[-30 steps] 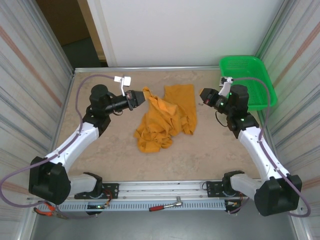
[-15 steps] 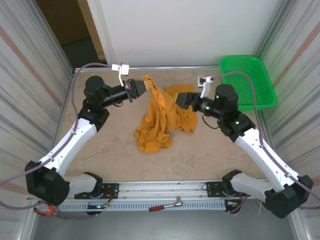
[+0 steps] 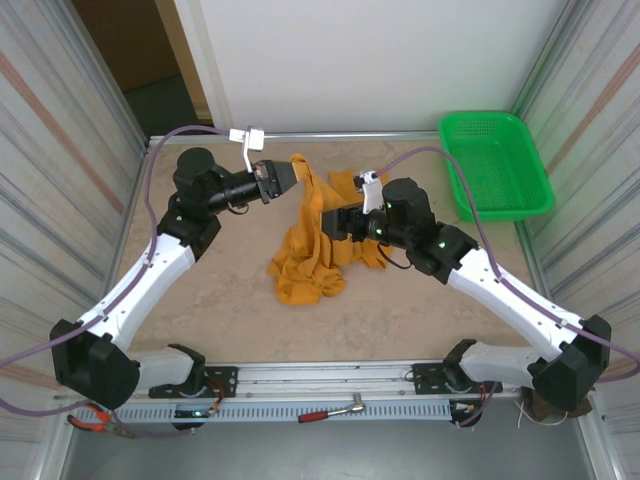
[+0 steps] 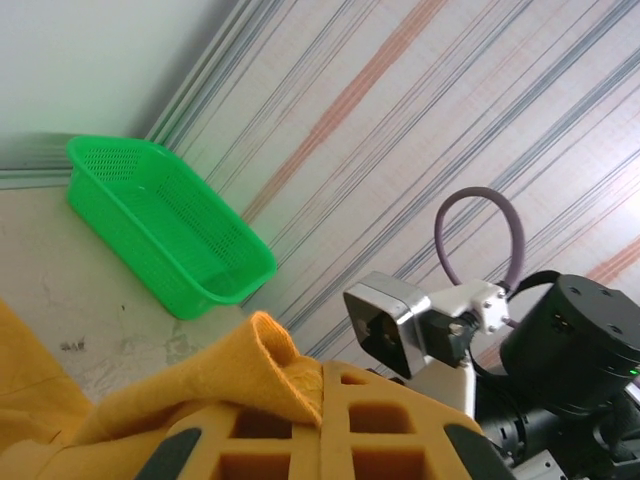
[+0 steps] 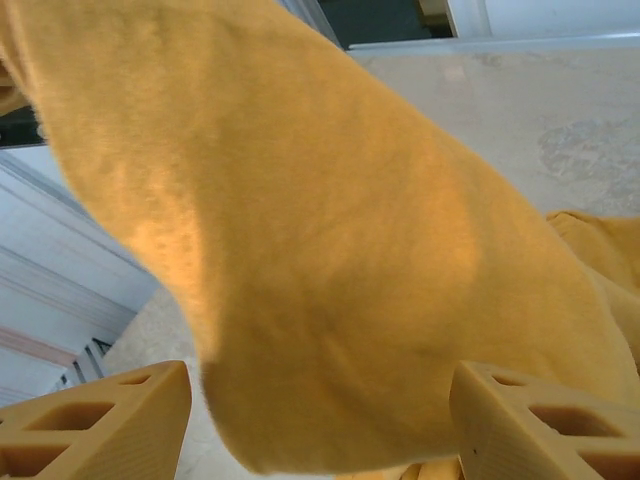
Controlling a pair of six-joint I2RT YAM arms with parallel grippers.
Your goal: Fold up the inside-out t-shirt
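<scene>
While the left tool (image 3: pixel 283 177) is clamped on a raised edge of the inside-out t-shirt (image 3: pixel 308 255), the right tool (image 3: pixel 337 222) stands with its fingers apart, and the draped cloth hangs just ahead of them. The soft mustard-orange cotton lies crumpled mid-table (image 3: pixel 220 300), toward the far edge. A green perforated plastic basket (image 3: pixel 497 165) occupies the far right corner.
</scene>
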